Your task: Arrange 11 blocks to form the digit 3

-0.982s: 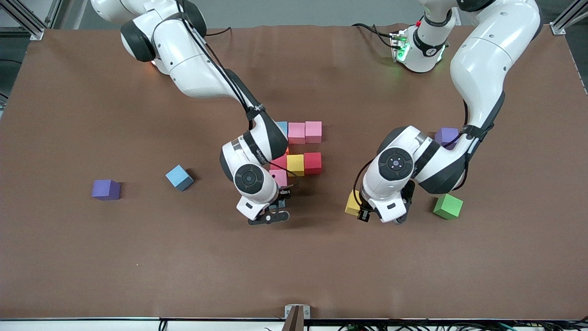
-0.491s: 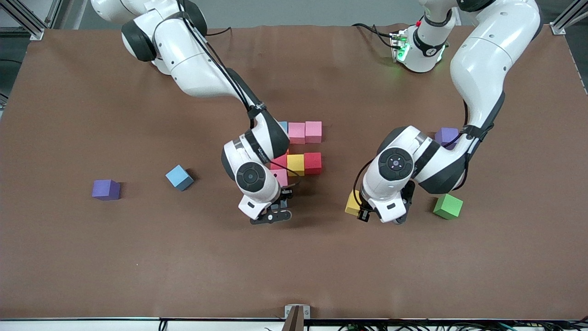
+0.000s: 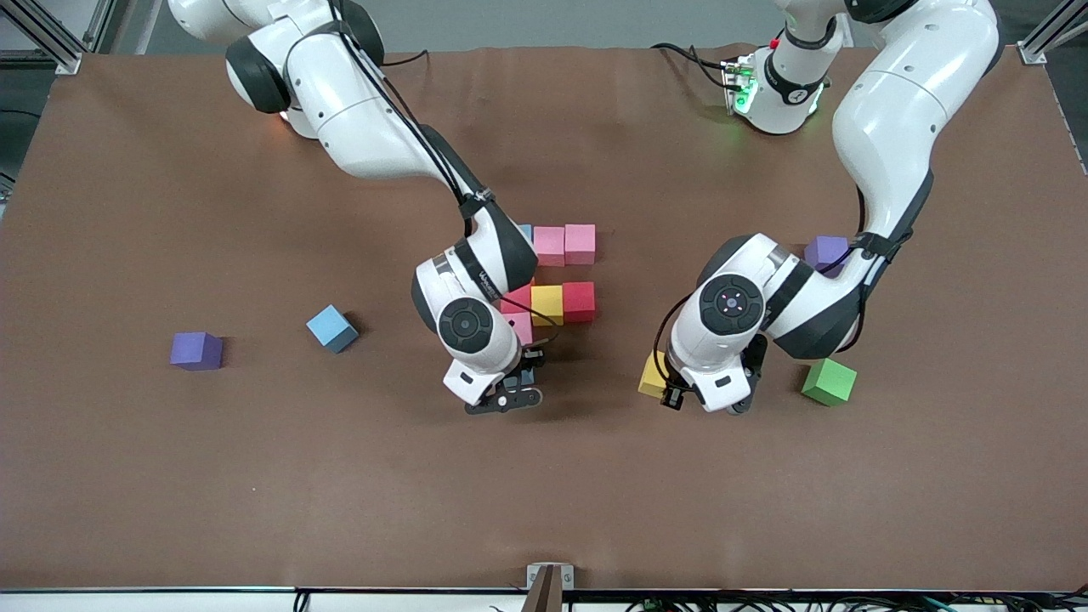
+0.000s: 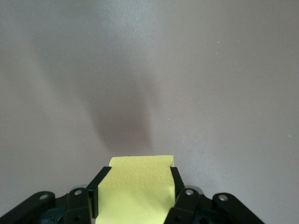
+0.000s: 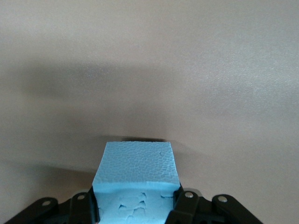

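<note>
My left gripper is shut on a yellow block, which also shows beside the hand as the yellow block well above the table. My right gripper is shut on a light blue block; that hand hangs low just in front of the cluster. The cluster holds two pink blocks, a yellow block, a red block and a pink block, partly hidden by the right arm. A loose light blue block and a green block lie apart.
One purple cube sits toward the right arm's end of the table, another purple cube is partly covered by the left arm. The brown table stretches wide toward the front camera.
The right hand with its light blue block has shifted slightly toward the left arm's end. The left arm has not moved.
</note>
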